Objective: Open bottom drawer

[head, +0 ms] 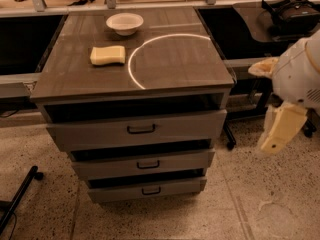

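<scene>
Speckled floor [270, 209] rings the cabinet [175, 59]; its bottom drawer [175, 186] sits lowest, seemingly shut. My hand [281, 129] hangs well right, wide open, and could hook the middle handle [148, 164] just above instead.

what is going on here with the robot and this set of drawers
A one-arm robot stands to the right of a three-drawer cabinet. Its gripper hangs in the air off the cabinet's right side, roughly level with the top drawer, touching nothing. The bottom drawer, the one it is meant to open, has not been grasped; its small black handle is free. A white bowl and a yellow sponge sit on the cabinet top.
</scene>
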